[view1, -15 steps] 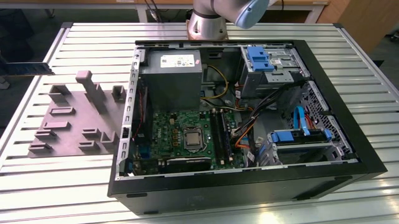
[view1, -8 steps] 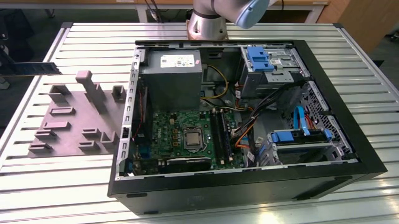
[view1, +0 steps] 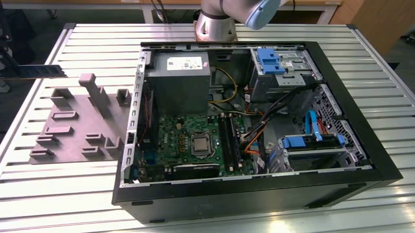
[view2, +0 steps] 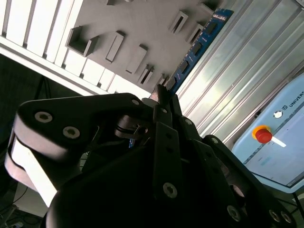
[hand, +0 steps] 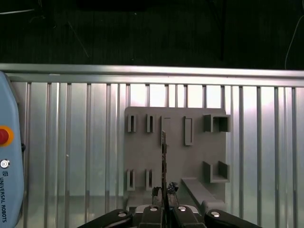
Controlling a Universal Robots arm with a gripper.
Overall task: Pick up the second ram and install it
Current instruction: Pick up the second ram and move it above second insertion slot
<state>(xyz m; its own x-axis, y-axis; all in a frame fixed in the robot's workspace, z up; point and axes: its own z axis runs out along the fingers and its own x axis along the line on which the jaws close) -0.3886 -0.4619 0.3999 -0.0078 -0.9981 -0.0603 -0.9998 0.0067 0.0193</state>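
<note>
The second ram [view2: 197, 45] is a thin blue-green stick, and my gripper [view2: 164, 92] is shut on one end of it. Seen edge-on in the first wrist view, the ram [hand: 164, 156] sticks out from the gripper [hand: 164, 191] above the grey holder plate [hand: 175, 166]. In the exterior view the ram [view1: 40, 72] hangs in the air at the left edge, over the table beside the holder plate [view1: 71, 141]. The black slot rails [view1: 229, 141] lie on the green motherboard [view1: 188, 141] inside the open computer case [view1: 363, 160], well to the exterior view's right of the ram.
The holder plate carries several raised grey blocks [view1: 96, 94]. The case holds a power supply [view1: 178, 82], blue drive brackets [view1: 271, 60] and loose cables [view1: 259, 145]. The arm's base [view1: 217, 22] stands behind the case. A pendant with a red button [view2: 262, 134] lies on the slatted table [view1: 324, 34].
</note>
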